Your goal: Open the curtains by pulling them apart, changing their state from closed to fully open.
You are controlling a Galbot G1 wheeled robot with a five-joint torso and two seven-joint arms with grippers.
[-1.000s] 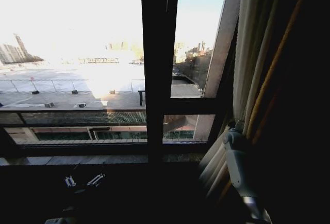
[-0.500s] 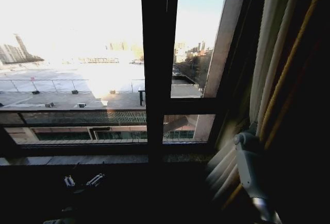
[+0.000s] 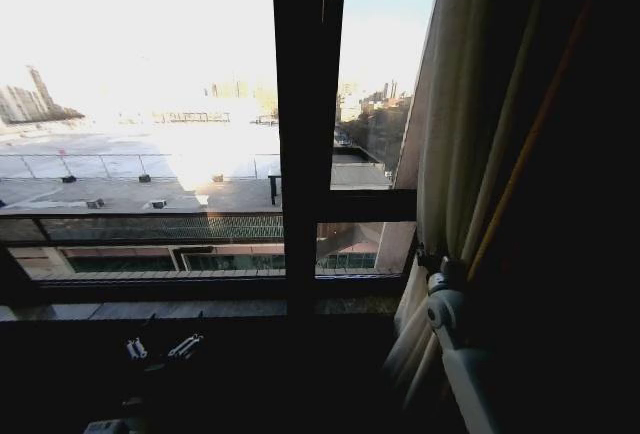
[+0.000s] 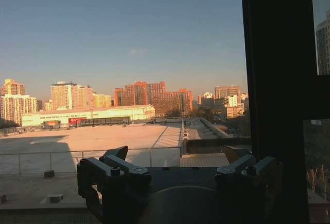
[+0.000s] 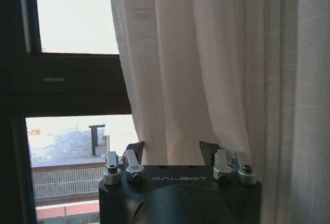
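Head view: the sheer white pleated fabric curtain hangs bunched along the right side of the frame, cream-beige in the light, beside the slanted pale window jamb; the wide glass at left and centre is bare, split by the dark vertical window frame bar. The right gripper sits at the lower right of the frame, against the curtain's inner edge. In the right wrist view the same gripper has its two dark fingertips spread apart, with curtain fabric just ahead of them and between them; nothing is pinched. The left gripper rests low at the lower left of the frame, in shadow; in the left wrist view it is spread too, facing open glass and rooftops. Judgement: task appears not yet done; what is left is pulling the bunched panel further left across the glass.
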